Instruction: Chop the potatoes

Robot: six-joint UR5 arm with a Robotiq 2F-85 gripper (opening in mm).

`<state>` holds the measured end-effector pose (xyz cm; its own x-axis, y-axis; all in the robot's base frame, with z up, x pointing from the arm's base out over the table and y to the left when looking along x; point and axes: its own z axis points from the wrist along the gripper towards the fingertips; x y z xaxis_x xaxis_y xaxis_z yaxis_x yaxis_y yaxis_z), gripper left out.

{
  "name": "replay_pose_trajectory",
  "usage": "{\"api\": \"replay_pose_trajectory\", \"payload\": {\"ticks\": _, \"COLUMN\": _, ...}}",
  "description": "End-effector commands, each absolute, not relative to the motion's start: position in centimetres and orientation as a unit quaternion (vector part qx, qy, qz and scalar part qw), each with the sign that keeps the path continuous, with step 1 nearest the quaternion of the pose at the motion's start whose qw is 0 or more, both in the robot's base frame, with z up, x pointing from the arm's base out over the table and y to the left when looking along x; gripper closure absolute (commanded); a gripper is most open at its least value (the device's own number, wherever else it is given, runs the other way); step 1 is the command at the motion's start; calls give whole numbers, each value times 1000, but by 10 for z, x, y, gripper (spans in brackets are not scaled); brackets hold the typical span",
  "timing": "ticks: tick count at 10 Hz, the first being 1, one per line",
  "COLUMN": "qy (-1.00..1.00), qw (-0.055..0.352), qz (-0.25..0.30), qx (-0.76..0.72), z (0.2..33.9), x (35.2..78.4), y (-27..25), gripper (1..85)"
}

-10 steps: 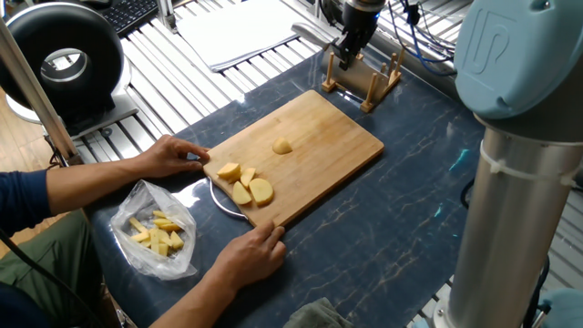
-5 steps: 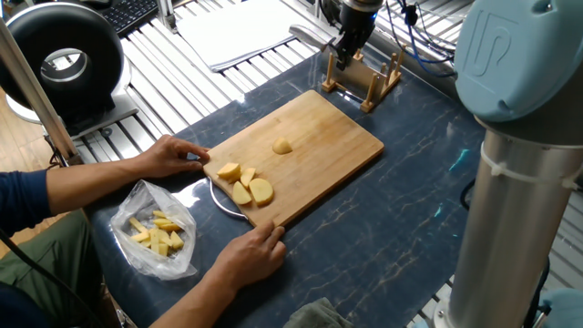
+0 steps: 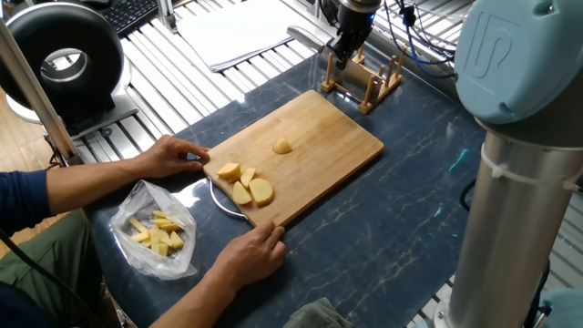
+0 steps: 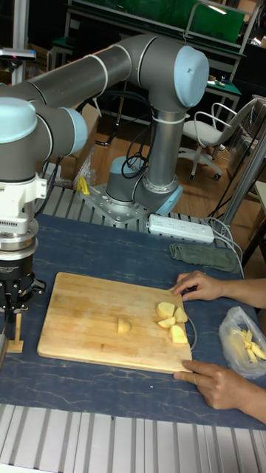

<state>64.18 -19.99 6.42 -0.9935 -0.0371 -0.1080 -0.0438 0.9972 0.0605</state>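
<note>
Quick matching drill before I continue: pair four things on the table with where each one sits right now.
1. lone potato piece
2. cluster of potato pieces
3. plastic bag
4. hand

A. over the wooden rack at the board's far end
B. on the blue mat, off the board
C. mid cutting board, by itself
D. board's corner between the person's hands

Pairs: 1-C, 2-D, 3-B, 4-A

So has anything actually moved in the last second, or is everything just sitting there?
Only the gripper and the knife moved: they shifted a little sideways over the wooden rack at the far end of the board. I cannot tell whether it grips anything. The potatoes, the lone piece, the cutting board, the plastic bag and the person's two hands steadying the board stayed put.
</note>
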Motion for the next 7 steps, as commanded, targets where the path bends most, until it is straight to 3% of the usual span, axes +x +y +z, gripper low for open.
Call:
{"api": "replay_pose_trajectory", "payload": {"ticks": 1, "qy": 998, "qw": 53, "qz": 26, "qx": -20, "z": 68, "x": 640, "y": -203, "gripper": 847}}
{"api": "replay_pose_trajectory", "payload": {"ticks": 7, "qy": 997, "qw": 47, "qz": -4, "qx": -61, "z": 100, "x": 627, "y": -217, "gripper": 847}}
